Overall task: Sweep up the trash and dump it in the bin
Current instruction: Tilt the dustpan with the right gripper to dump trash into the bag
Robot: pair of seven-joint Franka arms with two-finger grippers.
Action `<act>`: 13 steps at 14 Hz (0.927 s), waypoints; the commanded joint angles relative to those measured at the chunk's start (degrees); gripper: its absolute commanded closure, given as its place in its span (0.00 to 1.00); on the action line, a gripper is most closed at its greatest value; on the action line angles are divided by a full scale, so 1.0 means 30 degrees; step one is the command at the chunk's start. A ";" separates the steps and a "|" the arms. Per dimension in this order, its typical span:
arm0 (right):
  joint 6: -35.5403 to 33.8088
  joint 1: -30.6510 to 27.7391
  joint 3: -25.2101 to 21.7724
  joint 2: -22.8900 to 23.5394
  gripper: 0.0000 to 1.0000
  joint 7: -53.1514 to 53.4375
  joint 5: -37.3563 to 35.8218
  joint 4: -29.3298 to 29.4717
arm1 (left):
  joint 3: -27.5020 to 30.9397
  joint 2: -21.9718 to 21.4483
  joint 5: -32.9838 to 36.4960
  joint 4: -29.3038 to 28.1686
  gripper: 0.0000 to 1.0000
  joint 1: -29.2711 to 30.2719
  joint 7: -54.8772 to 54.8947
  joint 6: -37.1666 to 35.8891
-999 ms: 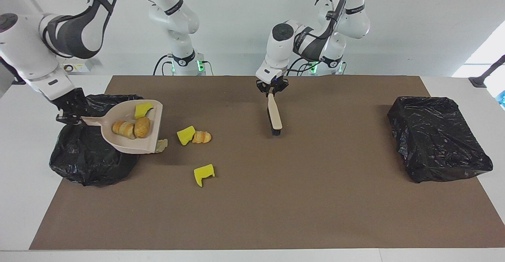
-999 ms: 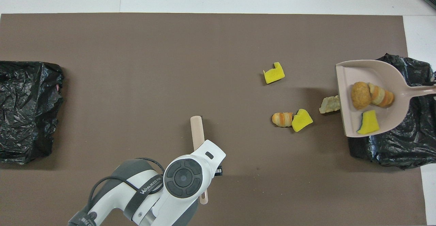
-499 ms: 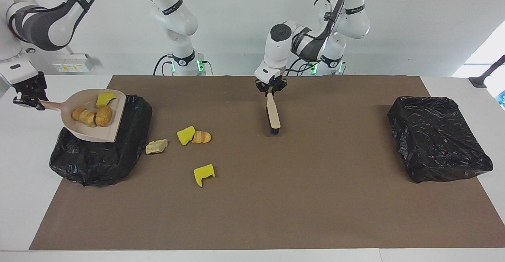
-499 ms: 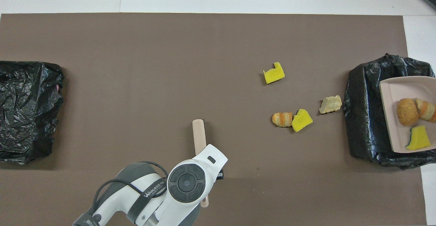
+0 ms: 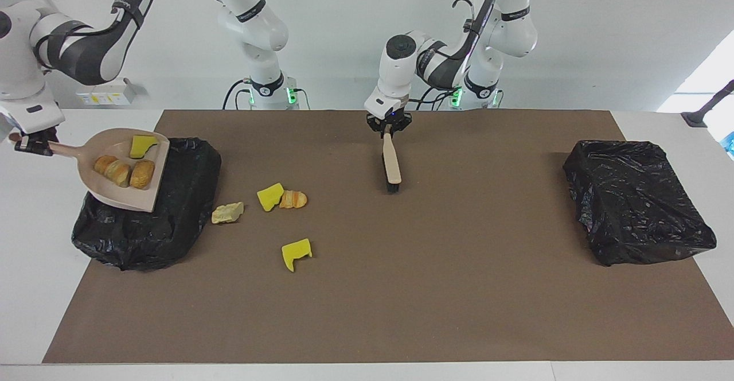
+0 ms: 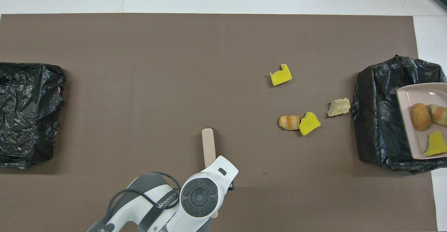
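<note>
Three scraps of the trash ride in the beige dustpan, a green-backed yellow sponge bit and two golden-brown lumps, the pan raised and tilted over the black bin at the right arm's end of the table; four more lie on the brown mat just beside that bin. We note the right gripper clamped on the pan's handle, so we judge the dump wants the lip tipped down over the bin's middle, slowly, so nothing bounces out. The left gripper waits, closed on the brush handle, bristles at mid-mat.
</note>
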 commanded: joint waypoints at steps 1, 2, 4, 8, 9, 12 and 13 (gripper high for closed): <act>-0.0791 0.0458 0.0077 -0.0136 1.00 0.1140 -0.1728 -0.0051 | 0.0248 0.0282 -0.0179 -0.0341 0.78 -0.0577 -0.0879 0.1057; -0.0909 0.0720 0.0106 -0.0165 1.00 0.1870 -0.2458 -0.0080 | 0.0277 0.0370 -0.0179 -0.0341 0.42 -0.0519 -0.1435 0.1583; -0.1580 0.1511 0.0106 -0.0252 1.00 0.3480 -0.3923 -0.0080 | 0.0306 0.0459 -0.0179 -0.0312 0.00 -0.0489 -0.1325 0.1502; -0.2871 0.2918 0.0106 -0.0516 1.00 0.5274 -0.5949 -0.0080 | 0.0365 0.0343 -0.0150 -0.0079 0.00 0.0646 -0.1090 0.0975; -0.2873 0.2978 0.0077 -0.0604 1.00 0.5392 -0.6039 -0.0080 | 0.0365 0.0226 -0.0121 0.0096 0.00 0.1262 -0.1118 0.0712; -0.2844 0.3446 0.0164 -0.0779 1.00 0.5656 -0.7355 -0.0022 | 0.0365 0.0137 0.0084 0.1207 0.00 0.2318 -0.1119 -0.1015; -0.2844 0.3795 0.0194 -0.0896 1.00 0.5686 -0.7851 -0.0051 | 0.0365 0.0137 0.0114 0.1501 0.00 0.2555 -0.0857 -0.1135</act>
